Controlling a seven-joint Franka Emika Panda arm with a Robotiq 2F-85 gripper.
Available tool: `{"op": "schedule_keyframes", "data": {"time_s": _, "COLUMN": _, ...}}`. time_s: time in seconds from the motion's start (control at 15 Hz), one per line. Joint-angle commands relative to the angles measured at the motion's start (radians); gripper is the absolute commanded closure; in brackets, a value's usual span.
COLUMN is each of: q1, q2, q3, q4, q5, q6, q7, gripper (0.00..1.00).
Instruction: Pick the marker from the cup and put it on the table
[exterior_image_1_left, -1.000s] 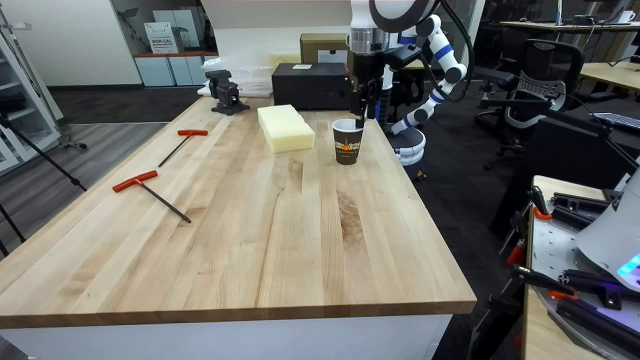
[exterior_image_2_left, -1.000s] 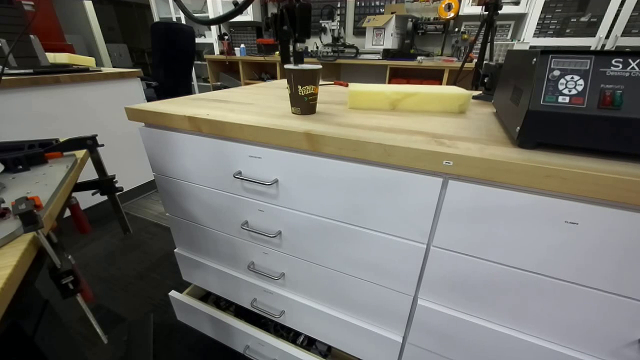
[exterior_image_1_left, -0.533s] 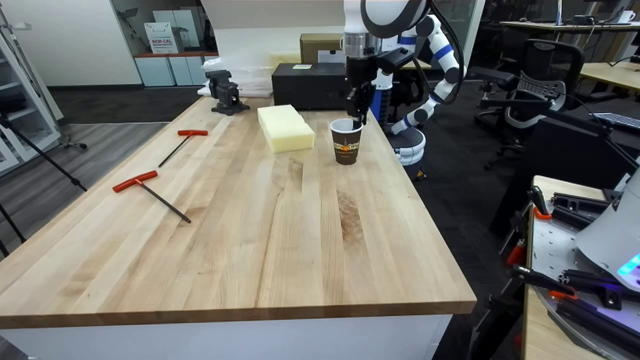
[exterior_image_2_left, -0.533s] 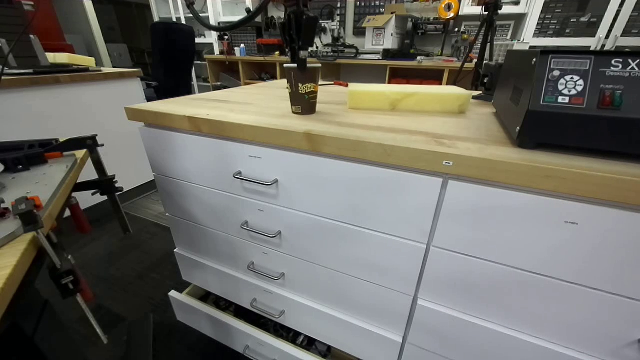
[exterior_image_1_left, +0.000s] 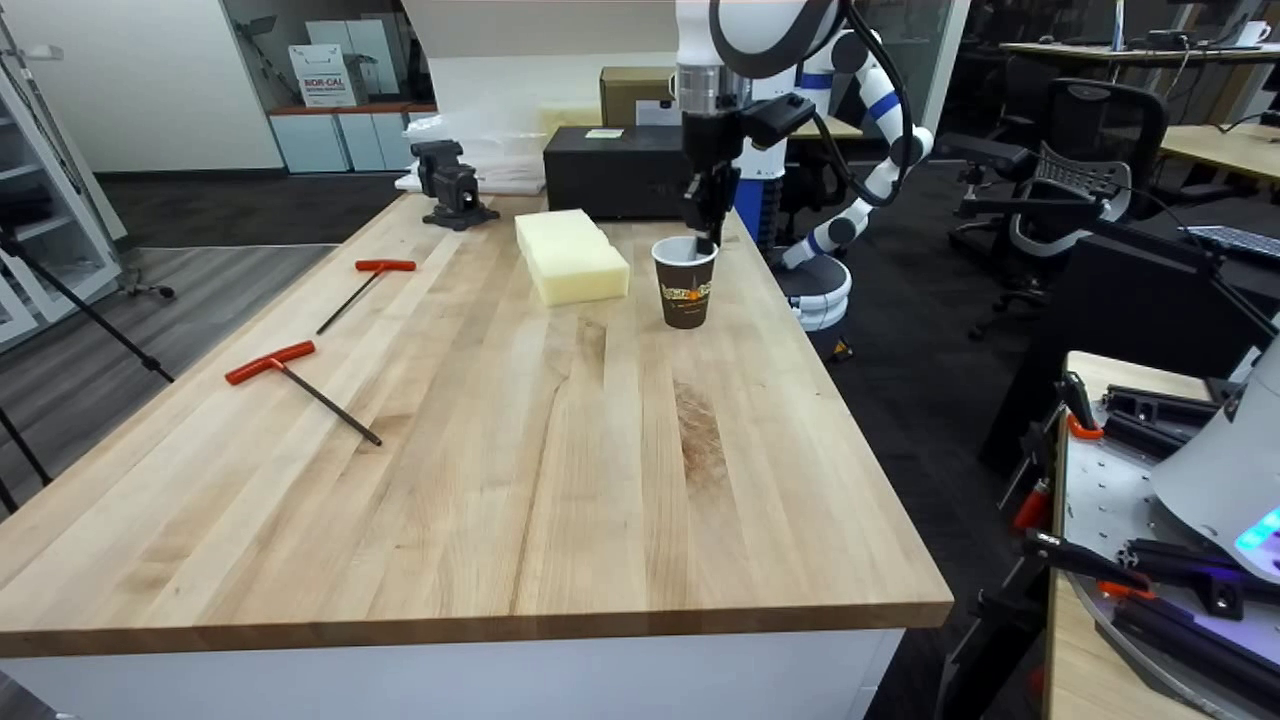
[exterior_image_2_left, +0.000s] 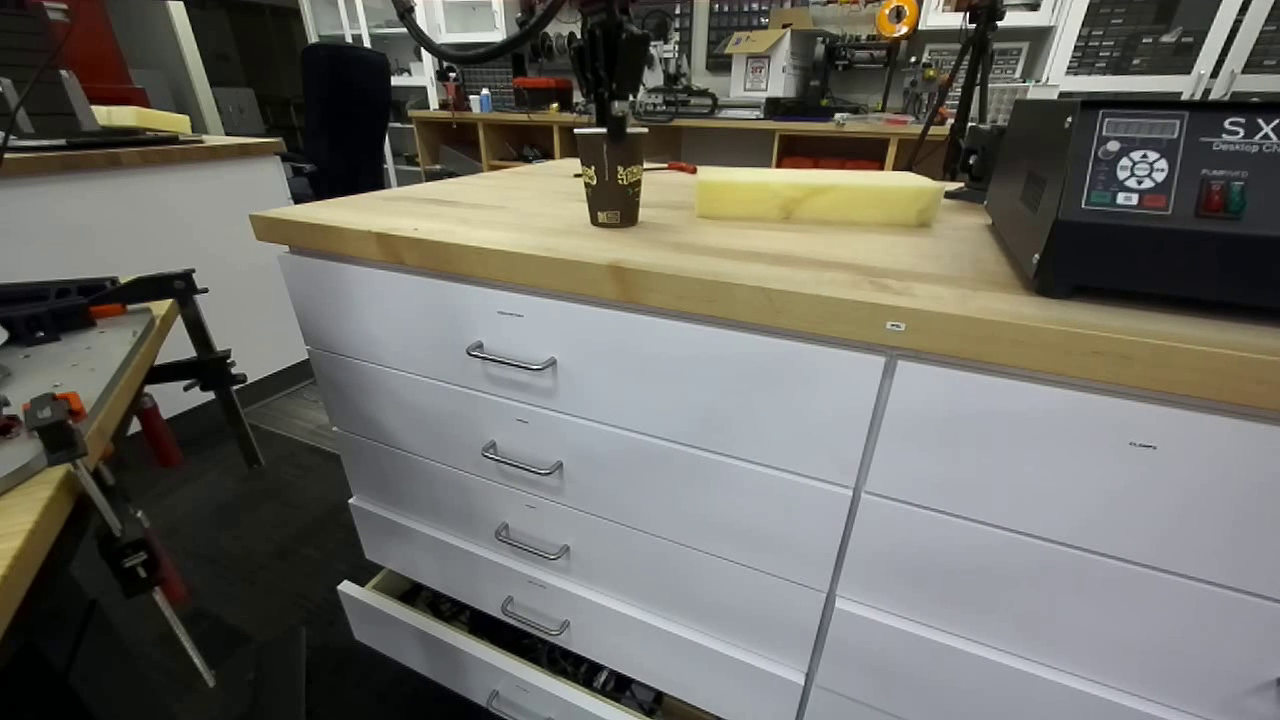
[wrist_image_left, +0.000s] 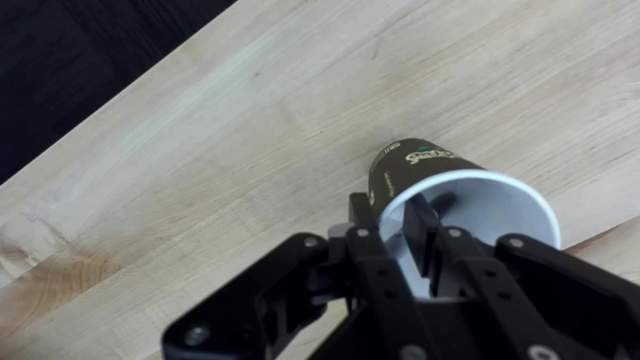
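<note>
Well to the left of the black gripper (exterior_image_1_left: 704, 242), on a pale wooden worktop (exterior_image_1_left: 480, 520), lies a tool with a red T-shaped handle (exterior_image_1_left: 300, 382), its dark shaft angled toward the viewer. A second red-handled tool (exterior_image_1_left: 386, 265) lies just beyond it, also well left of the gripper. Next, left of and behind the gripper, stands a black vise-like fixture (exterior_image_1_left: 455, 185). A pale yellow block (exterior_image_1_left: 572, 262) rests closer in, near the gripper on its left, and past it a black box (exterior_image_1_left: 622, 172) sits behind the gripper. Directly below the gripper is the cup (exterior_image_1_left: 684, 290), dark brown with a pale rim, standing upright on the worktop. In the wrist view the gripper's fingers are slightly spread and straddle the cup's rim: one finger (wrist_image_left: 361, 209) is outside the wall, the other reaches inside, with a narrow gap between them; whether either touches the wall cannot be told. Inside the cup, just beside that inner finger, is a dark, blurred patch (wrist_image_left: 444, 201); whether this is the marker or a shadow is unclear, so the marker's place cannot be confirmed. Right of the gripper and behind it is a white robot arm with blue bands (exterior_image_1_left: 848, 224). Farther right is a black office chair (exterior_image_1_left: 1105, 120).
</note>
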Motion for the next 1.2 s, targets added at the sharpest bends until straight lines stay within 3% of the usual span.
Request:
{"op": "schedule_keyframes", "data": {"time_s": 0.0, "q1": 0.004, "q2": 0.008, "q3": -0.005, "q4": 0.026, "q5": -0.026, "q6": -0.02, "q7": 0.013, "gripper": 1.0}}
{"op": "schedule_keyframes", "data": {"time_s": 0.13, "q1": 0.005, "q2": 0.005, "q3": -0.006, "q4": 0.026, "q5": -0.031, "q6": -0.019, "q7": 0.016, "gripper": 1.0}}
{"op": "schedule_keyframes", "data": {"time_s": 0.2, "q1": 0.006, "q2": 0.004, "q3": -0.007, "q4": 0.028, "q5": -0.033, "q6": -0.02, "q7": 0.017, "gripper": 0.72}}
{"op": "schedule_keyframes", "data": {"time_s": 0.27, "q1": 0.007, "q2": 0.004, "q3": -0.007, "q4": 0.03, "q5": -0.037, "q6": -0.022, "q7": 0.018, "gripper": 0.71}}
{"op": "schedule_keyframes", "data": {"time_s": 0.8, "q1": 0.011, "q2": 0.007, "q3": -0.005, "q4": 0.042, "q5": -0.06, "q6": -0.03, "q7": 0.022, "gripper": 0.21}}
{"op": "schedule_keyframes", "data": {"time_s": 0.93, "q1": 0.012, "q2": 0.009, "q3": -0.004, "q4": 0.048, "q5": -0.06, "q6": -0.027, "q7": 0.019, "gripper": 0.23}}
{"op": "schedule_keyframes", "data": {"time_s": 1.07, "q1": 0.012, "q2": 0.012, "q3": -0.002, "q4": 0.054, "q5": -0.058, "q6": -0.023, "q7": 0.017, "gripper": 0.17}}
{"op": "schedule_keyframes", "data": {"time_s": 1.13, "q1": 0.012, "q2": 0.014, "q3": -0.001, "q4": 0.056, "q5": -0.056, "q6": -0.02, "q7": 0.014, "gripper": 0.39}}
